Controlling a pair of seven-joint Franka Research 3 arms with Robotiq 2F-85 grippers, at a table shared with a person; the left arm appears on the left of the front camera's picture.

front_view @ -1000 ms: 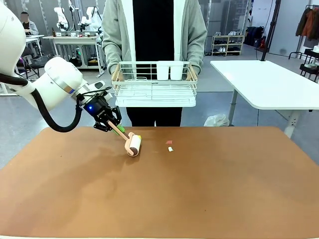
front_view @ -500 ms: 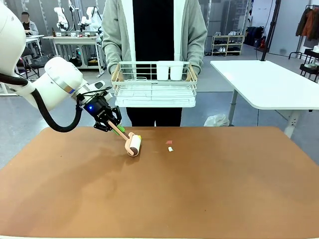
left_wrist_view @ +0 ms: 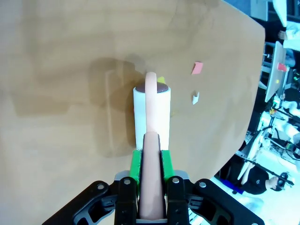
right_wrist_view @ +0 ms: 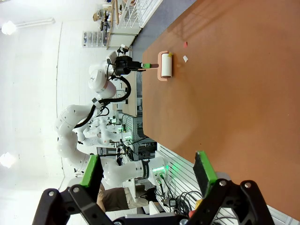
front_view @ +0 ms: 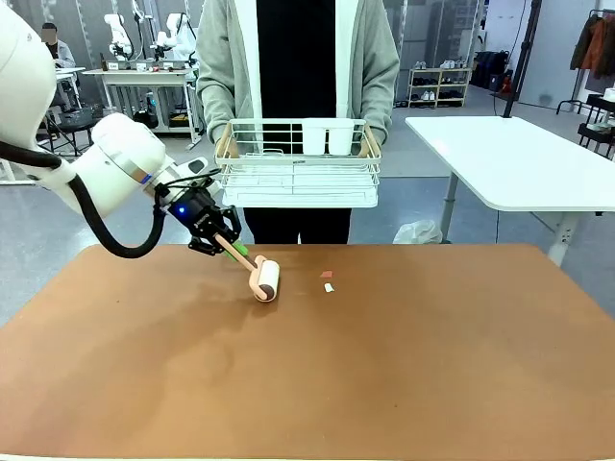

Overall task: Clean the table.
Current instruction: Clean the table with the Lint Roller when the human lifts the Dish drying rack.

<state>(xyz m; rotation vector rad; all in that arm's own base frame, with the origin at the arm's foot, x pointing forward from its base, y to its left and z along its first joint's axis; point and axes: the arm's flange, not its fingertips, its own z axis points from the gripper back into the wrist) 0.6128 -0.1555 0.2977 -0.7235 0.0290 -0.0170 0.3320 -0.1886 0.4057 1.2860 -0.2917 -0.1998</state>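
Note:
My left gripper (front_view: 228, 245) is shut on the pink handle of a lint roller (front_view: 266, 279), whose white roll rests on the reddish-brown table (front_view: 384, 375) at the far left-centre. In the left wrist view the green pads (left_wrist_view: 135, 168) clamp the handle, and the lint roller (left_wrist_view: 151, 112) points away from me. A pink scrap (front_view: 326, 275) and a white scrap (front_view: 329, 287) lie just right of the roll, apart from it; the pink scrap (left_wrist_view: 197, 68) and white scrap (left_wrist_view: 195, 98) also lie ahead. My right gripper (right_wrist_view: 147, 169) hangs open above the table's near side with nothing between its fingers.
A person stands at the far edge holding a white wire rack (front_view: 298, 163) with two white cups (front_view: 327, 135) in it. A white-topped table (front_view: 519, 158) stands off to the back right. The brown top's middle and right are bare.
My left gripper has slid the lint roller a little to the right, closer to the two scraps. The person and the rack have not moved.

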